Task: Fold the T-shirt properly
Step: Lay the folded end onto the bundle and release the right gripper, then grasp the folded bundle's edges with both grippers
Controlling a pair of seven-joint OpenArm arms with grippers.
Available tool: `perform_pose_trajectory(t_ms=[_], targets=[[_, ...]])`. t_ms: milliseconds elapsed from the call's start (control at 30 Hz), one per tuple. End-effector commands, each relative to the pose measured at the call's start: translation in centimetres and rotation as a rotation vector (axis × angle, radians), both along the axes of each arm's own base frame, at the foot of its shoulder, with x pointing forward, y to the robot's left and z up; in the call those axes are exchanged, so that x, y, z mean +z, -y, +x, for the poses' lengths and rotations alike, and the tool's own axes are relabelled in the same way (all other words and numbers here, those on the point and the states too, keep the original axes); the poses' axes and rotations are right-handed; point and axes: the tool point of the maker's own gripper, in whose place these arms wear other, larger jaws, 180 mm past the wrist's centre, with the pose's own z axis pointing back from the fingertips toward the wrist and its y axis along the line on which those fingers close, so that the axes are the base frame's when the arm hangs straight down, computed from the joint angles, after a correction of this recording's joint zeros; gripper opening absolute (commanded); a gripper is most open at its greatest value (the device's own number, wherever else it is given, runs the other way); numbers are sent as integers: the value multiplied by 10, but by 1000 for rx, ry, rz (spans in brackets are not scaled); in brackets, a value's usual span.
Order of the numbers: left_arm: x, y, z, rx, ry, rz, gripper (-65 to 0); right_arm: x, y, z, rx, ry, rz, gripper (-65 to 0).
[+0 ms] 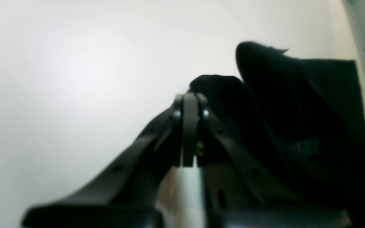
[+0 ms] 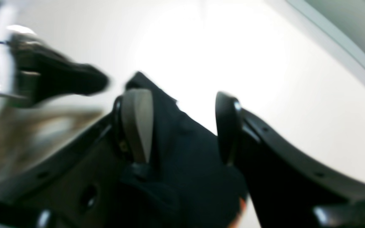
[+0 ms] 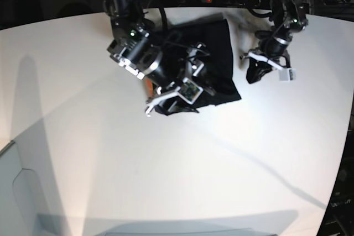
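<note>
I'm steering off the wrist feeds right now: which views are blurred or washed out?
Left wrist view: soft focus throughout, T-shirt a featureless black mass. Right wrist view: motion smear on the left end effector, table blown out white. Base view: sharpest, with long arm shadows across the table.

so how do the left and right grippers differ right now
The left gripper has its jaws pressed together with nothing between them; the right gripper has its jaws spread apart, with the T-shirt lying below them. In the base view the left gripper hangs beside the T-shirt over the bare table, while the right gripper sits over the cloth. Both are black, two-fingered and well above the table.
</note>
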Motion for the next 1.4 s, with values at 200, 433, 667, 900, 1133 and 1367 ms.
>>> perform_pose_trajectory(t_ms=[200,433,667,900,1133,1367], targets=[[38,-61,-16,135,85,106,-650,-19,69,14,-189,-35,-34,-361],[51,-112,-34,268,94,175,-650,-52,69,-19,-171,-145,-61,-593],[58,-136,-47,335,96,209,-650,-63,16,-60,8,-201,-44,-650],[51,-140,-58,344,64,214,-650,-62,-43,-129,321,-198,-69,-650],[53,-139,-59,340,65,219,-650,-59,-37,-129,332,-170,-90,-650],[49,-139,-65,336,44,223,-641,-46,-27,-86,183,-152,-36,-650]])
